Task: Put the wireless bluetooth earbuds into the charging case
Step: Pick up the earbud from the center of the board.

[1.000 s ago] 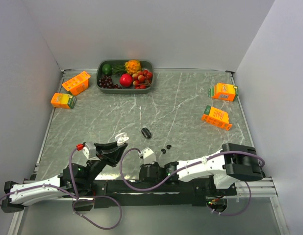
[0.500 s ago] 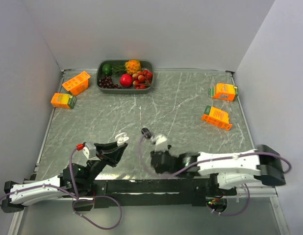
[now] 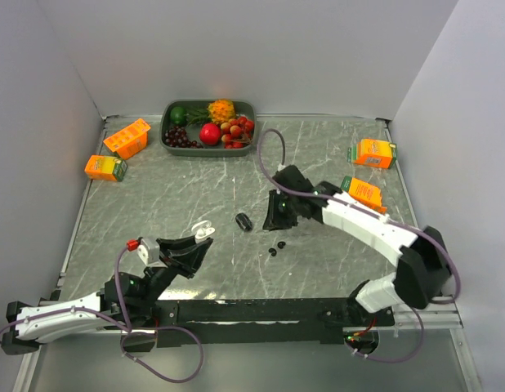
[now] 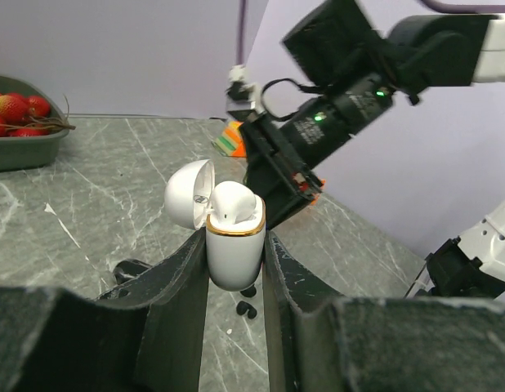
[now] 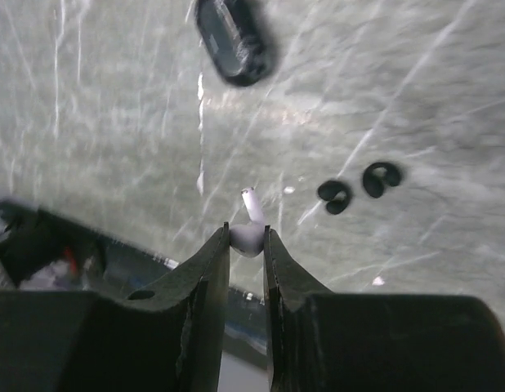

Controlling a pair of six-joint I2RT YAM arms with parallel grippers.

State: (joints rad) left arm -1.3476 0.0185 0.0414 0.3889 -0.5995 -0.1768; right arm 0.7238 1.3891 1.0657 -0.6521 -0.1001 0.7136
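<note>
Between the right gripper's (image 5: 246, 238) jaws, a white earbud (image 5: 252, 211) sits pinched.

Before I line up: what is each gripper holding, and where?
Left gripper: case, by its lower body. Right gripper: white earbud, by its bulb.

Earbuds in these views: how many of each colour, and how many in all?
White earbuds: 2, one seated in the charging case, one pinched in the right gripper
Black earbuds: 2, loose on the table
Total: 4
</note>
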